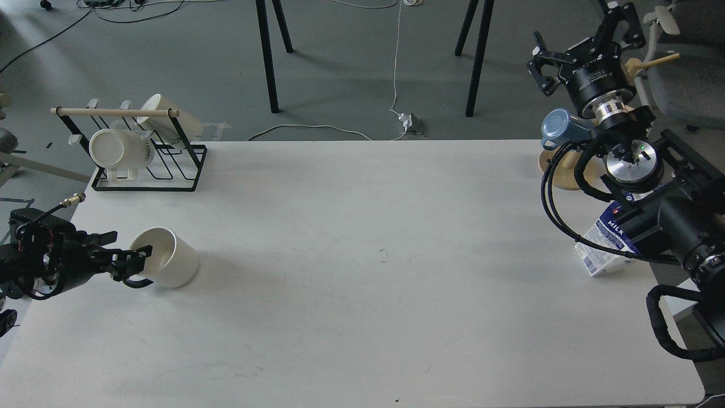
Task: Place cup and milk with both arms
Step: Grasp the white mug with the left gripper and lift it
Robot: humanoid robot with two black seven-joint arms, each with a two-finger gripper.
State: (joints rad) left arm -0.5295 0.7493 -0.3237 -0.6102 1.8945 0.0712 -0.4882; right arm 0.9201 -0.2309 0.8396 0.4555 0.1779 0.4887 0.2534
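Observation:
The cup point(170, 265), a white mug with a black loop handle, stands on the white table point(362, 272) at the left. My left gripper point(126, 253) comes in low from the left edge. Its fingers are apart at the cup's handle side, and one fingertip point(141, 251) reaches the rim; the handle is mostly hidden behind them. The milk point(605, 249), a blue and white carton, stands tilted at the right edge, with its top hidden behind my right arm. My right gripper point(583, 39) is open and empty, raised high behind the table, far above the carton.
A black wire rack point(170, 170) with cream-white mugs point(119, 150) stands at the back left. A blue mug point(561, 129) hangs on a wooden stand point(558, 170) at the back right, close to my right arm. Chair legs and cables are on the floor behind.

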